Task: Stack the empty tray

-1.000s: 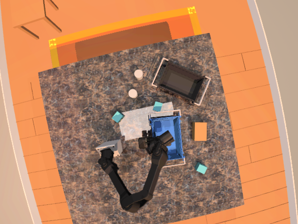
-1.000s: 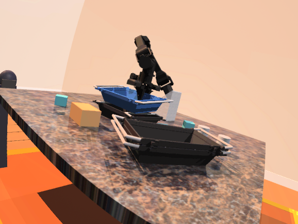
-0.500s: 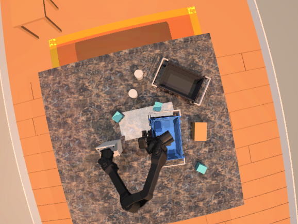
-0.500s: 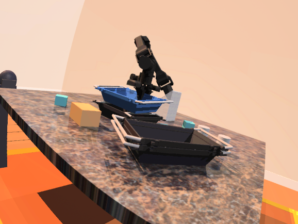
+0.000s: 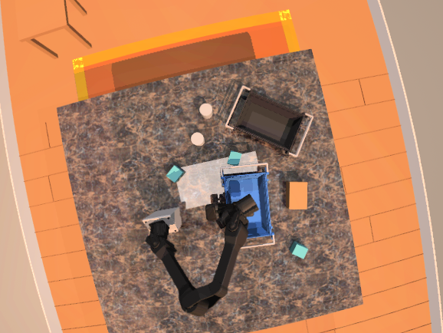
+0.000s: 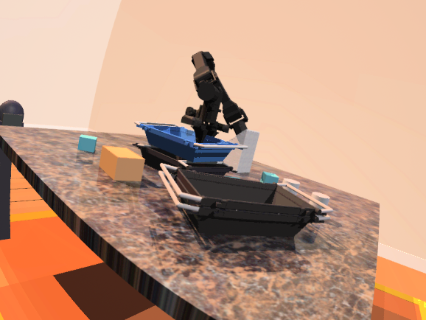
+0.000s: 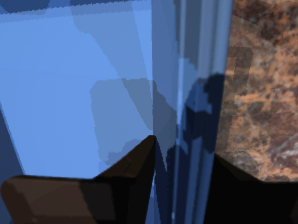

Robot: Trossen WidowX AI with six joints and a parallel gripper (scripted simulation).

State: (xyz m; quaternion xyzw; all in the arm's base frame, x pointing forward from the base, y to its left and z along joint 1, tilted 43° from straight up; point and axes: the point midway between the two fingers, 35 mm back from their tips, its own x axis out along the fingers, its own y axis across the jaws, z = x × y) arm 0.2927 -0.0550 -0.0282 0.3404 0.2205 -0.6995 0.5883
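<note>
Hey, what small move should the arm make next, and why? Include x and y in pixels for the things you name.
I'd probably ease the blue tray (image 5: 267,201) (image 6: 166,142) (image 7: 50,50) down slightly, checking it seats level before releasing: the claw (image 5: 225,209) (image 6: 200,138) (image 7: 168,141) grips one side wall, and contact with the black tray (image 6: 156,158) beneath isn't clear.

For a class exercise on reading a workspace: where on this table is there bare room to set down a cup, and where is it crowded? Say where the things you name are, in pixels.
Likely room: left of the two white cylinders (image 5: 205,110) (image 5: 197,139); also between the orange block (image 5: 296,196) (image 6: 123,166) and the lower teal block (image 5: 299,250) (image 6: 87,144). Crowded: around the blue tray (image 5: 261,203) (image 6: 169,141) (image 7: 120,55).
</note>
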